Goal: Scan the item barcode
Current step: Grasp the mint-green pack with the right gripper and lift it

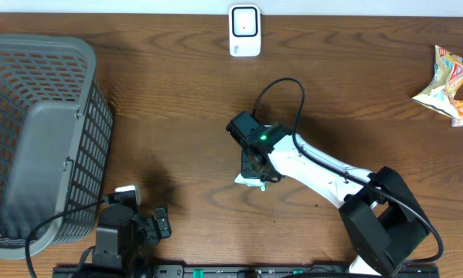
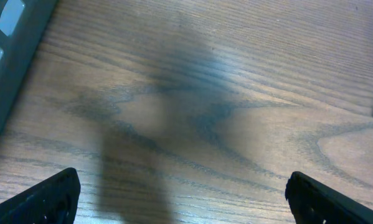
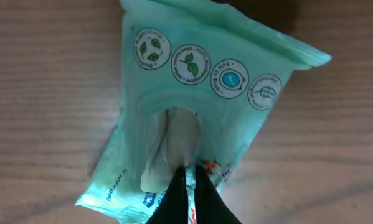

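The item is a mint-green pack of wet wipes with round leaf icons along its far edge. It faces up in the right wrist view, and no barcode shows on that face. My right gripper is shut, its two black fingertips pinching the film at the pack's near middle. From overhead the right gripper covers most of the pack at the table's centre. A white scanner stands at the far edge. My left gripper is open over bare wood, at the front left.
A grey slatted basket fills the left side, and its wall shows in the left wrist view. Snack packets lie at the far right edge. The right arm's base is at the front right.
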